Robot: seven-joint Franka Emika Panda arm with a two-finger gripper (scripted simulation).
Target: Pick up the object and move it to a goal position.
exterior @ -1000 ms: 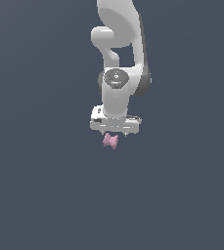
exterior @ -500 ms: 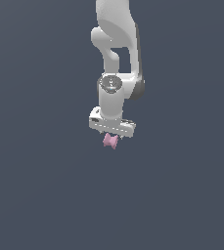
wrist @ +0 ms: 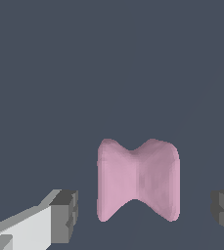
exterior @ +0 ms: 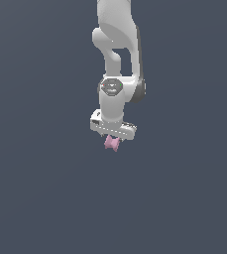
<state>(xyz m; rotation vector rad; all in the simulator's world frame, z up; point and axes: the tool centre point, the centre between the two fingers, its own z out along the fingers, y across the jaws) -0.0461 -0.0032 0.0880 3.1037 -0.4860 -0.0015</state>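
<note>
The object (exterior: 112, 143) is a small pink bow-tie shaped piece with a pinched waist, just below the white hand in the exterior view. My gripper (exterior: 112, 139) reaches down around it from above. In the wrist view the object (wrist: 138, 179) stands between the two dark fingertips (wrist: 67, 215), with a clear gap on each side. The gripper (wrist: 146, 214) is open and neither pad touches the piece. No goal marker shows in either view.
A plain dark grey surface fills both views. The white arm (exterior: 116, 54) rises from the hand to the top edge of the exterior view.
The hand has dropped a little lower over the pink piece and the wrist has turned slightly. The piece itself has stayed in place.
</note>
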